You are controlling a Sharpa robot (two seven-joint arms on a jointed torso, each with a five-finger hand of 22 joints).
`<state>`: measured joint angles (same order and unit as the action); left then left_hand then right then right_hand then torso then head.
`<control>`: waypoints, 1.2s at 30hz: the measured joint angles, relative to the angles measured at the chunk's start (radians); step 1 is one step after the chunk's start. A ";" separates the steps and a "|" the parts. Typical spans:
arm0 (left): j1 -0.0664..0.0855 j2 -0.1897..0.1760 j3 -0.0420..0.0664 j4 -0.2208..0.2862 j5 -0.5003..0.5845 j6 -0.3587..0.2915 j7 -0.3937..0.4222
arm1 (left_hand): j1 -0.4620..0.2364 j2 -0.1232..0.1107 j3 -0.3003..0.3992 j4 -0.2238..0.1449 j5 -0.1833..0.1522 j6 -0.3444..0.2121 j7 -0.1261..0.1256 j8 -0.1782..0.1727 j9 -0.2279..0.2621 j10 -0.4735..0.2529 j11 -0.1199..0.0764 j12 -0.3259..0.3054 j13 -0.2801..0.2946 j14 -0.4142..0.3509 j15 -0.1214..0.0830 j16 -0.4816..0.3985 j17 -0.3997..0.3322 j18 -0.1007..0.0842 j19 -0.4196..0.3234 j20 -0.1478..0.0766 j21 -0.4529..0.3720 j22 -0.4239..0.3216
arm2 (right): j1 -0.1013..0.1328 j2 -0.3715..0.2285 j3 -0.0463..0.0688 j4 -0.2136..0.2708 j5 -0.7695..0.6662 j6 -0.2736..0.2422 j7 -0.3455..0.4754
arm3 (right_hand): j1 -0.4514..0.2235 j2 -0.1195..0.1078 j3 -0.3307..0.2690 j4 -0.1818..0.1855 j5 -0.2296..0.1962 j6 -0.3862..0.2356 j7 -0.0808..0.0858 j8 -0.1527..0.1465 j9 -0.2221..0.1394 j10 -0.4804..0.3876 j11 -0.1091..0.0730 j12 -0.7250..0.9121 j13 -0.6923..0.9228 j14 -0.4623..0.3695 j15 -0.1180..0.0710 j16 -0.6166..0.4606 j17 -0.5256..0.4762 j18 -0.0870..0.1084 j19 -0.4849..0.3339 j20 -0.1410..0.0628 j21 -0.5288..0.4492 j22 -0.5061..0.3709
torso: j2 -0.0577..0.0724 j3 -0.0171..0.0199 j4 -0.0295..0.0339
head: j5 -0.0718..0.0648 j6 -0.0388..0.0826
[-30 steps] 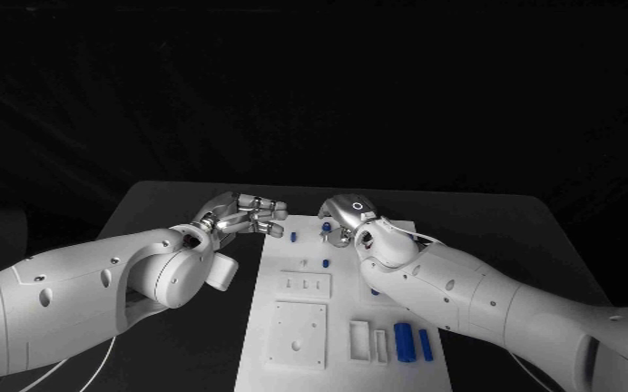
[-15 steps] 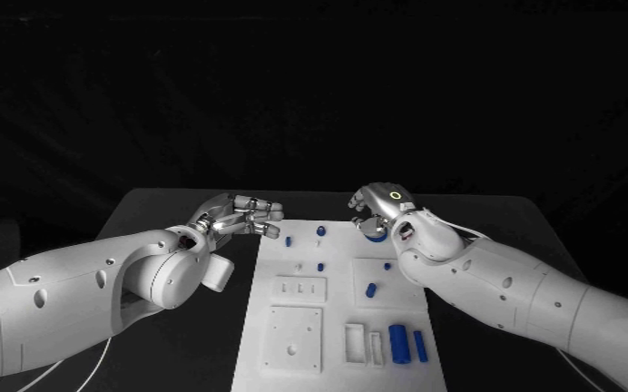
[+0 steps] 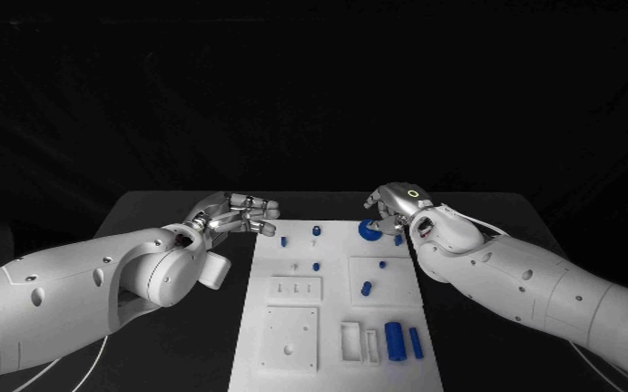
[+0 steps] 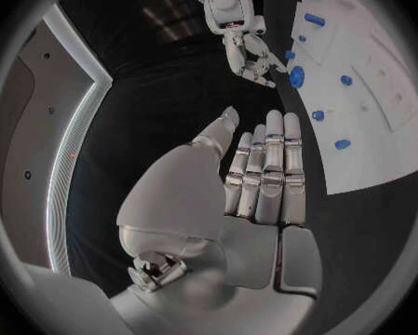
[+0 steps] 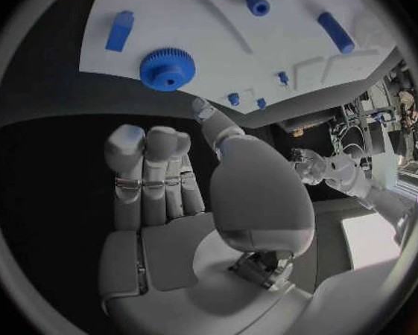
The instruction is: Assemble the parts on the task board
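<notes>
The white task board [image 3: 299, 306] lies in the middle of the black table. A blue gear [image 3: 369, 229] sits at its far right corner, and it is large in the right wrist view [image 5: 167, 68]. My right hand [image 3: 397, 205] hovers just beside and above the gear, its fingers [image 5: 145, 173] curled in and holding nothing. My left hand [image 3: 243, 213] hangs off the board's far left edge, its fingers [image 4: 267, 173] straight and empty. Small blue pegs [image 3: 317, 229] stand on the far part of the board. Two blue cylinders [image 3: 394, 341] lie near its front right.
White blocks with holes [image 3: 296, 333] and a slotted white piece [image 3: 353, 340] take up the board's near half. Bare black table [image 3: 510, 220] stretches to both sides of the board. The left wrist view shows my right hand [image 4: 246, 48] next to the gear [image 4: 296, 76].
My right hand has drawn off to the right from over the board's far middle, uncovering the blue gear. The left hand has hardly moved.
</notes>
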<state>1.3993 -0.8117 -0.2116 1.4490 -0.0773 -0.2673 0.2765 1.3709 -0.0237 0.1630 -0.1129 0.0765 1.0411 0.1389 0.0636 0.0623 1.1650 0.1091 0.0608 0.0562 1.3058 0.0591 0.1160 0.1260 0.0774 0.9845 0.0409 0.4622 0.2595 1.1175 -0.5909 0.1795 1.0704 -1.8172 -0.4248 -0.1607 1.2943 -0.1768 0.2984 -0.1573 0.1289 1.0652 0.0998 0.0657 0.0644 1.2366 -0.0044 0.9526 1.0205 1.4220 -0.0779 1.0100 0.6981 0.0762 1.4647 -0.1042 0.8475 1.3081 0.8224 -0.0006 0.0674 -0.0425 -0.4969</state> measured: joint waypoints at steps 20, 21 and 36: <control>0.000 0.010 0.000 -0.010 -0.012 0.006 -0.002 | 0.000 0.000 0.000 0.000 0.000 0.000 0.000 0.000 0.000 0.000 0.000 0.000 0.000 0.000 0.000 0.001 0.000 0.000 0.000 0.000 0.000 -0.003 | -0.004 0.051 0.001 -0.121 0.052 0.096 0.031 | 0.000 0.000 -0.029 0.025 0.030 -0.036 0.008 0.000 -0.002 0.052 0.006 0.125 0.192 0.007 0.015 0.044 0.239 0.000 0.004 0.013 0.176 0.000 | 0.002 -0.0012 0.0022 | -0.007 -0.008; 0.000 0.010 0.000 -0.010 -0.013 0.006 -0.002 | 0.000 0.000 0.000 0.000 0.000 -0.002 -0.002 0.000 0.000 0.000 0.000 0.000 0.000 0.000 0.000 0.004 0.000 0.000 0.000 0.000 0.000 -0.003 | -0.005 0.053 0.001 -0.124 0.054 0.098 0.032 | 0.000 0.000 -0.029 0.025 0.030 -0.036 0.008 0.000 -0.002 0.052 0.006 0.125 0.193 0.007 0.015 0.044 0.239 0.000 0.004 0.013 0.177 0.000 | 0.002 -0.0012 0.0021 | -0.007 -0.008; 0.000 0.014 0.000 -0.012 -0.018 0.005 -0.003 | 0.000 0.000 0.000 0.000 0.000 -0.005 -0.005 0.000 0.000 0.000 0.000 0.000 0.000 0.000 0.000 0.004 0.000 0.000 0.000 0.000 0.000 -0.005 | -0.004 0.075 0.003 -0.159 0.086 0.125 0.046 | -0.012 0.012 0.003 0.026 0.030 -0.026 0.010 0.000 -0.002 0.061 0.008 0.155 0.219 0.011 0.012 0.040 0.256 0.000 0.004 0.013 0.188 0.000 | 0.001 -0.0013 0.0004 | -0.008 -0.010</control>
<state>1.3993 -0.7974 -0.2117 1.4366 -0.0951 -0.2624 0.2730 1.3709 -0.0237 0.1630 -0.1129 0.0765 1.0358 0.1336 0.0636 0.0623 1.1650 0.1091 0.0608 0.0562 1.3058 0.0591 0.1199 0.1259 0.0774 0.9845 0.0409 0.4622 0.2550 1.1136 -0.5163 0.1821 0.9114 -1.7309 -0.2999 -0.1147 1.2820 -0.1645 0.3009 -0.1315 0.1589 1.0390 0.1094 0.0656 0.0625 1.2974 0.0035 1.1073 1.2398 1.4328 -0.0661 1.0503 0.9542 0.0761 1.4684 -0.0908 1.0358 1.3077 0.8235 -0.0019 0.0678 -0.0506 -0.5072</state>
